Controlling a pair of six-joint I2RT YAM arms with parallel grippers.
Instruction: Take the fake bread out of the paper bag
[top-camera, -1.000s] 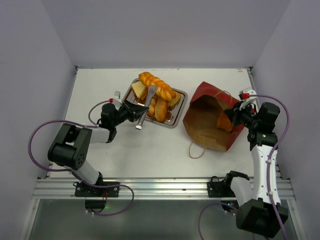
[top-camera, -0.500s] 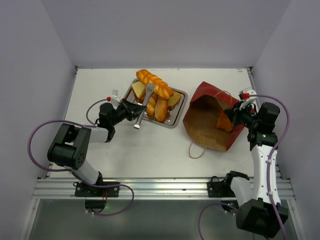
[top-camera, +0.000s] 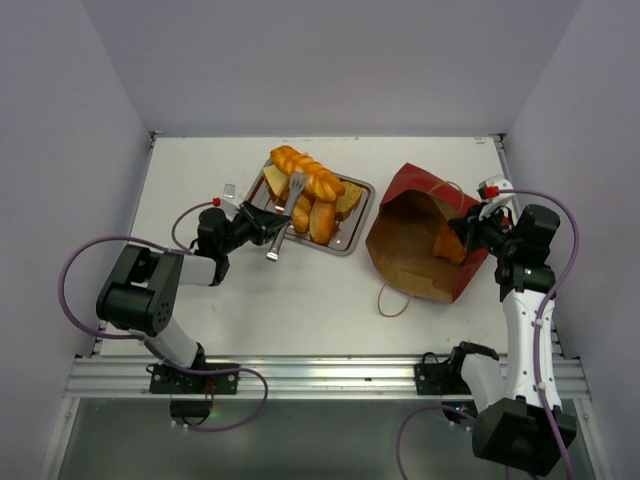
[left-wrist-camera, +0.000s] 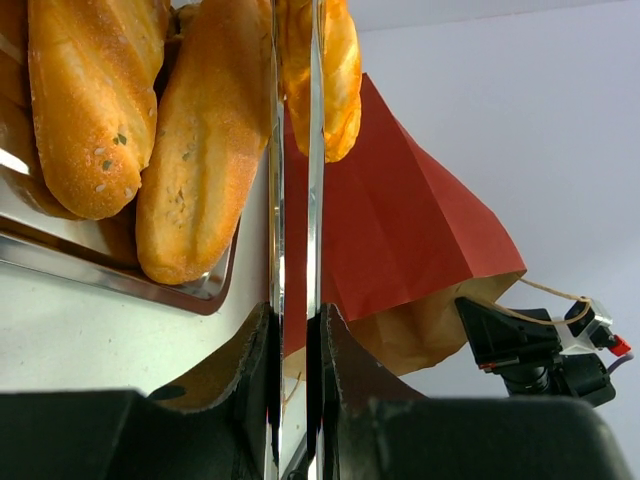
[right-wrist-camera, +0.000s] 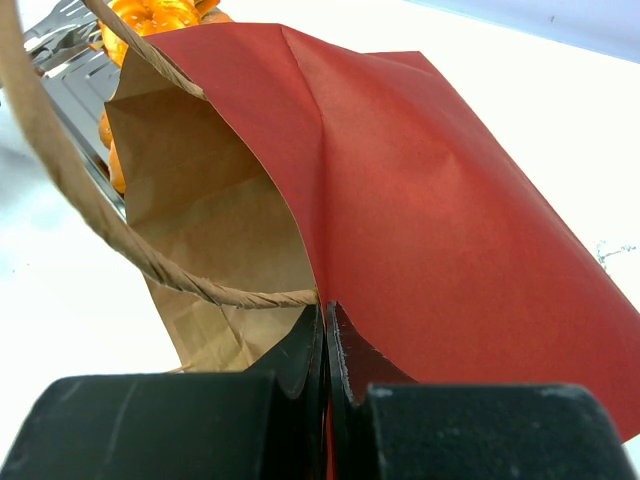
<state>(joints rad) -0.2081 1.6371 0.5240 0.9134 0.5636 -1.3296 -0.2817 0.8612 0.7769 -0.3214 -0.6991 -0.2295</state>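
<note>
The fake bread (left-wrist-camera: 95, 100) is glossy, tray (left-wrist-camera: 70, 265) polished metal, paper bag (right-wrist-camera: 450, 220) matt, creased (twine handle (right-wrist-camera: 220, 292) rough)

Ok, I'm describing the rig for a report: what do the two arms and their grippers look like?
Both arms mix white links with black joint housings. The left arm and right arm each trail a looping purple cable and carry a small red tab near the wrist. The left gripper and right gripper have matte black, tapered fingers.

Table (top-camera: 190, 165), tray (top-camera: 349, 243), paper bag (top-camera: 415, 255), unclear grey bit (top-camera: 231, 188)
</note>
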